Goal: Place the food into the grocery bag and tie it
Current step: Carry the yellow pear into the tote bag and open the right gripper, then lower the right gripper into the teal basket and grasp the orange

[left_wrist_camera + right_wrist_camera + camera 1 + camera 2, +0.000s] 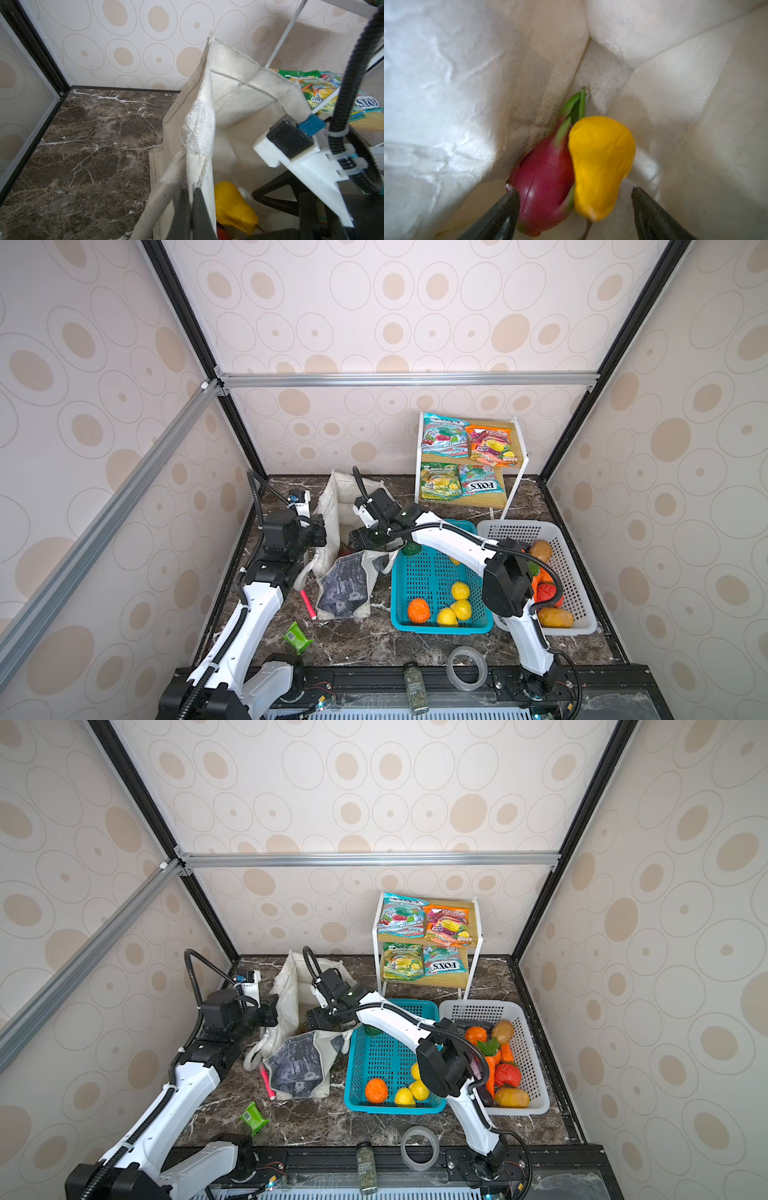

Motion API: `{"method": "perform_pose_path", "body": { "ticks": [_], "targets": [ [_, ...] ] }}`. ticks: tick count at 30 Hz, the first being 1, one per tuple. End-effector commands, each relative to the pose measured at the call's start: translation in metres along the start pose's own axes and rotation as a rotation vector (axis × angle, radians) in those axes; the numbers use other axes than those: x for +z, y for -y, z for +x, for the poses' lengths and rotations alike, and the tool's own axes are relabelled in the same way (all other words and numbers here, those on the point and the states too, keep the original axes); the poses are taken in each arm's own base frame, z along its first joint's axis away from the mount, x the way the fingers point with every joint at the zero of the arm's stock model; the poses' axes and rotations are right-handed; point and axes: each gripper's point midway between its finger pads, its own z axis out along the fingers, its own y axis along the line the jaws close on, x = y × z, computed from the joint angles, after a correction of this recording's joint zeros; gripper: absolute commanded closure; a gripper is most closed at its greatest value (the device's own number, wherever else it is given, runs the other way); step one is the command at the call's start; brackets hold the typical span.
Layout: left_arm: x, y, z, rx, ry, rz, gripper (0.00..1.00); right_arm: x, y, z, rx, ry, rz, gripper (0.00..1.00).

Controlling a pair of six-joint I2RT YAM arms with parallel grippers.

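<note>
Packing looks barely begun: toy fruit [460,591] fills the teal basket [415,628] and white basket [573,628] at lower right. Mid-frame, the left tool [190,193] pinches the grocery bag [345,589] rim, and the right tool [574,191] gapes empty inside it over a yellow fruit [600,166] and pink fruit [542,191]. Above, candy packets [461,464] lie on the shelf [482,501], and the bag is untied.

Both top views: high over the near edge, tilted down toward the far side, taking in the whole table [374,643] and both arms. Left wrist view: close, looks past the left tool [190,192] along the grocery bag [239,97] rim toward the far-left corner. Right wrist view: very close, inside the bag, looking down past the right tool [574,192]. Both wrist views share the yellow fruit [600,162].
</note>
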Motion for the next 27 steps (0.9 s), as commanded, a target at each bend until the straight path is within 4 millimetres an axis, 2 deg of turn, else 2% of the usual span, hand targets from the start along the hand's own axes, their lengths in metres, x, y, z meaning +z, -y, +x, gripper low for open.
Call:
{"method": "perform_pose_path", "body": {
  "ticks": [1,3,8,14,20,25,27],
  "targets": [
    [-0.005,0.005,-0.012,0.02,0.042,0.013,1.0,-0.047,-0.018,-0.027,-0.034,0.101,-0.013,0.0],
    [-0.005,0.004,-0.011,0.021,0.04,0.009,1.0,-0.061,-0.021,-0.034,-0.039,0.136,-0.01,0.0],
    [-0.006,0.004,-0.011,0.023,0.041,0.009,1.0,-0.11,-0.027,-0.052,-0.062,0.252,0.001,0.0],
    [-0.006,0.005,-0.013,0.023,0.047,0.012,1.0,-0.162,-0.027,-0.053,-0.087,0.339,0.027,0.0],
    [-0.007,0.004,-0.013,0.023,0.047,0.01,1.0,-0.201,-0.002,-0.026,-0.06,0.385,0.127,0.0],
    [-0.007,0.005,-0.014,0.022,0.048,0.014,1.0,-0.216,0.019,0.019,-0.055,0.402,0.16,0.0],
    [-0.007,0.005,-0.014,0.023,0.049,0.012,1.0,-0.221,0.036,0.039,-0.017,0.408,0.202,0.0]
  ]
}}
